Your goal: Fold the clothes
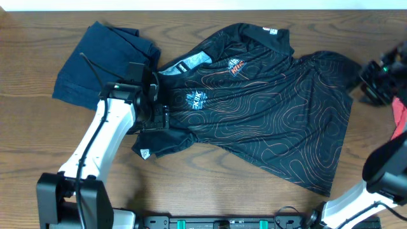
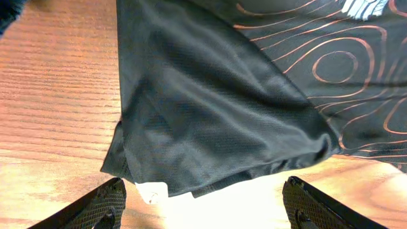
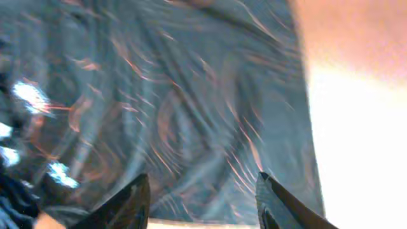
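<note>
The black jersey (image 1: 267,114) with thin orange contour lines lies spread on the wooden table, chest logos facing up. My left gripper (image 1: 154,111) is open at the jersey's left sleeve. In the left wrist view the sleeve (image 2: 210,108) lies just ahead of the open fingers (image 2: 203,207), with nothing between them. A small white tag (image 2: 152,191) shows at the sleeve hem. My right gripper (image 1: 379,79) is at the jersey's right side. In the blurred right wrist view its fingers (image 3: 203,203) are open above the patterned jersey cloth (image 3: 178,95).
A plain navy denim garment (image 1: 102,54) lies at the far left, touching the jersey's collar area. A red garment (image 1: 399,117) shows at the right edge. Bare wooden table (image 1: 210,184) lies in front of the jersey.
</note>
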Action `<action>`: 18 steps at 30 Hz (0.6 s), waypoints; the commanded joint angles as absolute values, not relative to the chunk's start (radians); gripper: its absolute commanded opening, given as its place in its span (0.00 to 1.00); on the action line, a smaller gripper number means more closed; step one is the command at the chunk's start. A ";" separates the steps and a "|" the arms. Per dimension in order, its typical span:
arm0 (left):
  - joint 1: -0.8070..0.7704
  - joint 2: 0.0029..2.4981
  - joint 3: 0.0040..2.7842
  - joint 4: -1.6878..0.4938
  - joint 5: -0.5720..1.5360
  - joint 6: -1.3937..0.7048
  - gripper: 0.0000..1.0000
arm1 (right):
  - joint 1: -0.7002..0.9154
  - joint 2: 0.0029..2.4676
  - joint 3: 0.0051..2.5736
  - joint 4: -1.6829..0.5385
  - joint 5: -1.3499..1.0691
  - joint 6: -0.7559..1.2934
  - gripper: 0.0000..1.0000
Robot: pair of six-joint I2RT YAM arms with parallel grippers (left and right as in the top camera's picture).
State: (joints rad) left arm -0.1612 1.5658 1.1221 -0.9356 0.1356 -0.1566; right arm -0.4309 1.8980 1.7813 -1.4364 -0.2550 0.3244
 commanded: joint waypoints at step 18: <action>-0.162 1.577 1.114 -0.936 0.111 -0.143 0.84 | -0.494 1.726 0.986 -1.155 -0.096 0.382 0.45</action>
State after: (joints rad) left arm -0.1612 1.5711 1.1213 -0.9340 0.1234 -0.1566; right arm -0.4900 1.7794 1.0355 -1.1587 -0.1383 0.3359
